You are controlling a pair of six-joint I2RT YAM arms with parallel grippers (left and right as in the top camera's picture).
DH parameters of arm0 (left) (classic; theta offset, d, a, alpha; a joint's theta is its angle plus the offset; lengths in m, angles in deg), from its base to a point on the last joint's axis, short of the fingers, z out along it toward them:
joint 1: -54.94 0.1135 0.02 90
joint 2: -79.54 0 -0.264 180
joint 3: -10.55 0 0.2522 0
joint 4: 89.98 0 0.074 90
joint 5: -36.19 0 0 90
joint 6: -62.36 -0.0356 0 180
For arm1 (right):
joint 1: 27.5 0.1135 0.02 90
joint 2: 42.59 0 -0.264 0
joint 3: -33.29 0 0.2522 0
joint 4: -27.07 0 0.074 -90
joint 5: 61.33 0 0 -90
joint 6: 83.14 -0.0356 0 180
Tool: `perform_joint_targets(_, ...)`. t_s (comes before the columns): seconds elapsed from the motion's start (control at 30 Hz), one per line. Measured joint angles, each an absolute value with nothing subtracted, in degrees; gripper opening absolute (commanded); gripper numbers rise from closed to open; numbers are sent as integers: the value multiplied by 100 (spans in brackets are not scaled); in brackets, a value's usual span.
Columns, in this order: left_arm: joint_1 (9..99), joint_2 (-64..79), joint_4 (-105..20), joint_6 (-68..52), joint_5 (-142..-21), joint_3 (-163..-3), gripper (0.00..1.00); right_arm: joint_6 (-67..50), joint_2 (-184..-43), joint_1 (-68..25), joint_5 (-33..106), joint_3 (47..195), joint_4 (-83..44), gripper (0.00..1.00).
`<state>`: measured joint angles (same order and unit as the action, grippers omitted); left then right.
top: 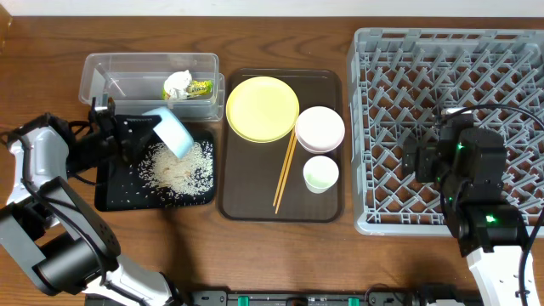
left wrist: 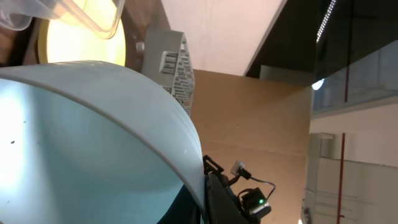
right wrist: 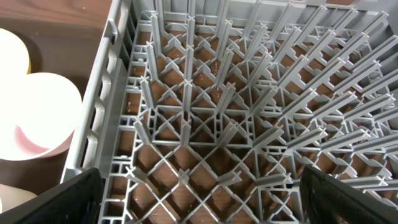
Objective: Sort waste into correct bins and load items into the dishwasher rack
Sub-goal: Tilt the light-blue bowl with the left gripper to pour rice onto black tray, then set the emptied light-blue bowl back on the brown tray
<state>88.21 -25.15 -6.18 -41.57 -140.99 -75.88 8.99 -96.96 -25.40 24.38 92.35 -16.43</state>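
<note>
From overhead, the left gripper (top: 140, 132) is clamped on the rim of the light blue bowl (top: 172, 132) and holds it tipped on edge over the black tray (top: 110, 197). That tilt looks meant to pour. The loose rice (top: 180, 167) lies heaped on the tray right beneath the bowl's mouth. The crumpled tissue (top: 177, 83) and the snack wrapper (top: 200, 87) sit together in the clear box (top: 119, 72) just behind.

The yellow plate (top: 262, 108), white-pinkish bowl (top: 320, 128), pale green cup (top: 321, 173) and chopsticks (top: 285, 172) wait on the brown serving tray (top: 255, 208). The dishwasher rack (top: 374, 85) holds nothing. The right gripper (top: 416, 155) hovers above it, probably parked near the dishes it will load. All of it rests on a wooden table (top: 51, 51).

The left wrist view is mostly the bowl's pale inside (its own black fingertips show at the bottom centre, pinching the rim). Past the rim show the plate, a corner of the clear box, the rack standing sideways, then a beige wall and a dark ceiling with a light strip.

In the right wrist view the fingers (right wrist: 50, 199) stand spread wide at the bottom corners, holding nothing. Below them are the rack's grey pegs, with brown table visible through the grid and the white-pinkish bowl just outside the rack wall.
</note>
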Motion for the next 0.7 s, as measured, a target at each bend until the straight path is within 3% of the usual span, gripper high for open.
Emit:
perform_joint_targets(0.5, 8773, -2515, -621, -4295, -14050, -7588, 6, 899, -9696, -2540, 2440, 9235, -1645, 99)
perform_joint_targets(0.7, 8223, -2515, -789, -4594, -13172, -7588, 6, 899, -9696, -2540, 2440, 9235, -1645, 99)
